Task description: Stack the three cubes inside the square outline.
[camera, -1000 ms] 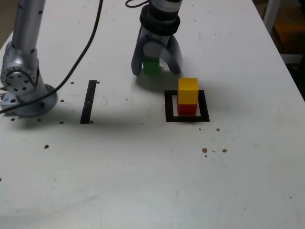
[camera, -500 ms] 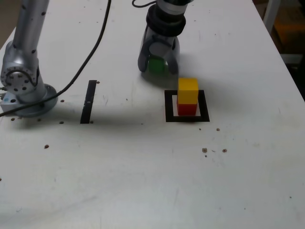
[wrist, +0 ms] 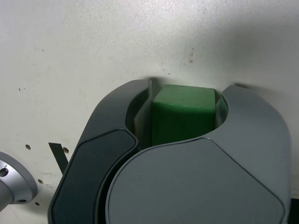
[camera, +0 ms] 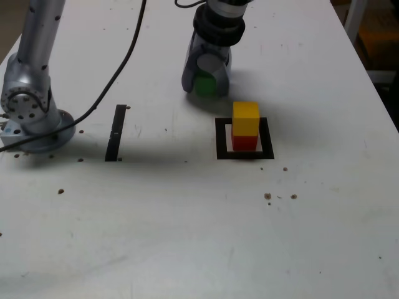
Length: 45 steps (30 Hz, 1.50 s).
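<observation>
The green cube (camera: 204, 85) rests on the white table behind the square outline (camera: 222, 138). My gripper (camera: 204, 88) stands over it, jaws pressed against both of its sides. The wrist view shows the green cube (wrist: 183, 114) wedged tight between the two grey fingers (wrist: 107, 140) of the gripper (wrist: 187, 89). Inside the outline the yellow cube (camera: 245, 118) sits squarely on the red cube (camera: 244, 142). That two-cube stack is a short way toward the exterior view's right and nearer the camera than the gripper.
The arm's metal base (camera: 31, 106) stands at the exterior view's left, with a black cable (camera: 112, 62) running from it. A thin black strip (camera: 115, 132) lies beside the base. Small dark specks (camera: 268, 196) dot the table's front.
The jaws have closed in from wide open onto the green cube. The gripper has shifted slightly toward the exterior view's right. The yellow-on-red stack has not moved.
</observation>
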{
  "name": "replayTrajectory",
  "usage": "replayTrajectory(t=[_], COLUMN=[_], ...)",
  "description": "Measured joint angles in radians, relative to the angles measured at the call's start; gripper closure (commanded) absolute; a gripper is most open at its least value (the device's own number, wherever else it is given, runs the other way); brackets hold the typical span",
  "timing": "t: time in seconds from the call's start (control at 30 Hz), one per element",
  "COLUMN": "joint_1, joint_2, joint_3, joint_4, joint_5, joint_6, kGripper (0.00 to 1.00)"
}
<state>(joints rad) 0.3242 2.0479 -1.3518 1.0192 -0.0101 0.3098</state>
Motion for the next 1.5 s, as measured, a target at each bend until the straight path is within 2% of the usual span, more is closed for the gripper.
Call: replayTrajectory(t=[0.17, 0.23, 0.27, 0.4, 0.5, 0.63, 0.87, 1.13, 1.3, 1.4, 1.5], joint_1=[-0.001, -0.016, -0.043, -0.109, -0.187, -0.279, -0.423, -0.495, -0.507, -0.505, -0.494], joint_2=[-0.078, -0.140, -0.173, -0.189, -0.219, -0.242, -0.203, -0.134, -0.080, -0.002, 0.017], joint_3=[-0.007, -0.056, -0.107, -0.258, -0.357, -0.472, -0.520, -0.586, -0.615, -0.643, -0.649], joint_4=[0.049, 0.134, 0.188, 0.350, 0.457, 0.585, 0.602, 0.603, 0.603, 0.603, 0.603], joint_5=[-0.024, -0.011, 0.019, 0.051, 0.044, 0.016, -0.032, -0.069, -0.095, -0.117, -0.132], joint_6=[-0.011, -0.049, -0.097, -0.185, -0.253, -0.372, -0.609, -0.735, -0.734, -0.695, -0.672], kGripper=[0.78, 0.79, 0.78, 0.78, 0.78, 0.78, 0.79, 0.79, 0.78, 0.78, 0.78])
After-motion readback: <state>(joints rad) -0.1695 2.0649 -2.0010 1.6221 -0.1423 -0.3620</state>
